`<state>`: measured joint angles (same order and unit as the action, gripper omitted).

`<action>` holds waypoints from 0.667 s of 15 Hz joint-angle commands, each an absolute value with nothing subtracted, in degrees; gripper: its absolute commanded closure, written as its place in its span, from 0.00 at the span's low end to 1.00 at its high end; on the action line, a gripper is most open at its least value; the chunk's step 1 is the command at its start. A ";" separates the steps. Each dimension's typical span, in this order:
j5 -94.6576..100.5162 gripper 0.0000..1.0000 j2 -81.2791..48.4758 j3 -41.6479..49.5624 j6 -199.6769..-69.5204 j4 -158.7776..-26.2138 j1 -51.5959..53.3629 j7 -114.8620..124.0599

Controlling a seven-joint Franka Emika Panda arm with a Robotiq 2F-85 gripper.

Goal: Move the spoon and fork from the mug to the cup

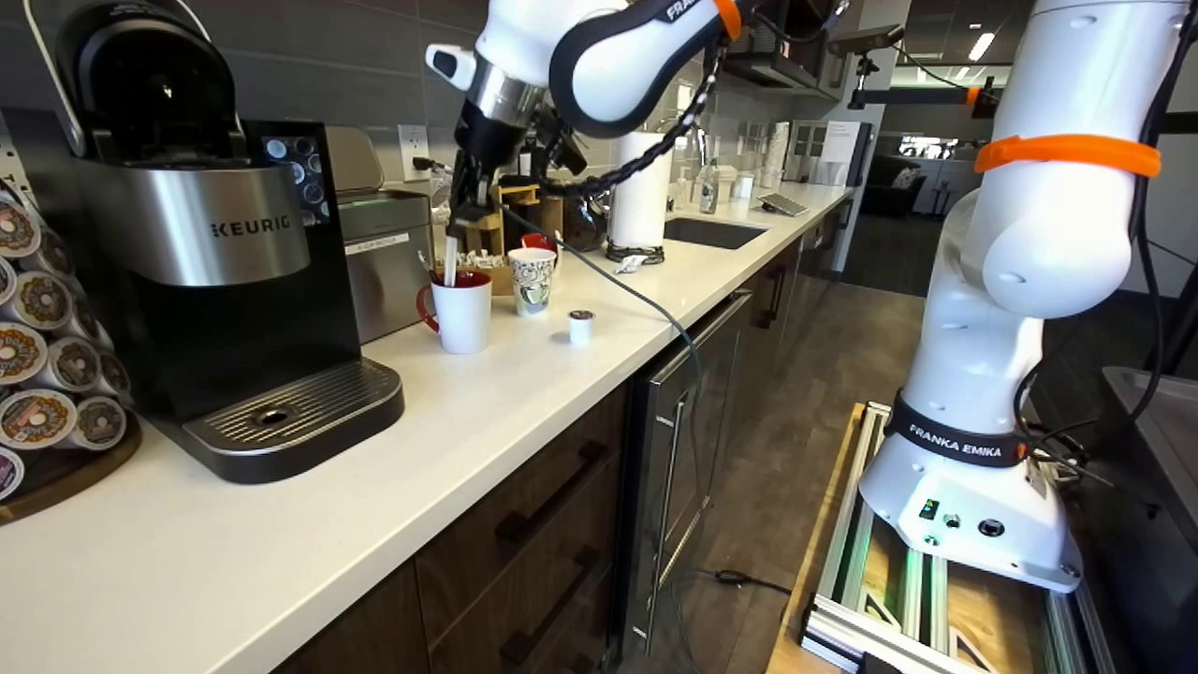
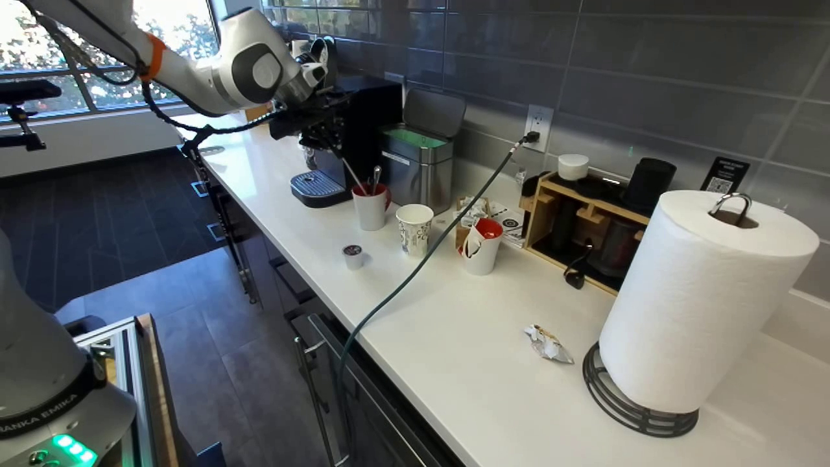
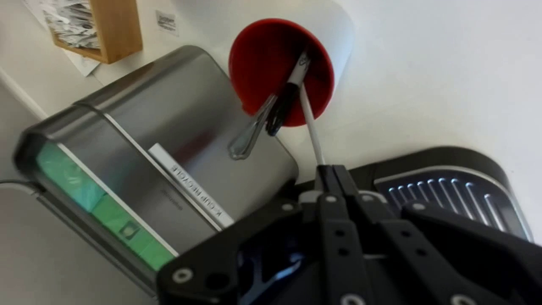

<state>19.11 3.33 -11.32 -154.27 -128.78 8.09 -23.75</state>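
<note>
A white mug with a red inside [image 1: 465,320] stands on the counter; it also shows in the wrist view [image 3: 258,55]. It holds a metal utensil handle [image 3: 250,135], a black and grey marker [image 3: 294,80] and a thin pale utensil handle [image 3: 312,127]. Whether each utensil is spoon or fork is hidden inside the mug. My gripper [image 3: 331,169] is above the mug, shut on the pale handle, whose lower end is still in the mug. A patterned paper cup [image 1: 533,281] stands beside the mug, also seen in an exterior view [image 2: 415,232].
A coffee machine [image 1: 271,356] and a metal recycle bin [image 2: 418,168] stand close to the mug. A coffee pod [image 2: 353,257], a second red-inside mug [image 2: 482,250] and a dark cable [image 2: 405,282] lie near the cup. A paper towel roll [image 2: 687,311] stands farther along.
</note>
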 commanded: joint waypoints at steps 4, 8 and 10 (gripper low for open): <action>13.74 1.00 22.38 -5.76 -151.02 -131.11 8.66 -23.93; 8.71 1.00 29.00 -1.07 -142.59 -129.87 8.88 -23.02; 9.59 1.00 29.61 -0.26 -138.79 -129.23 6.50 -20.41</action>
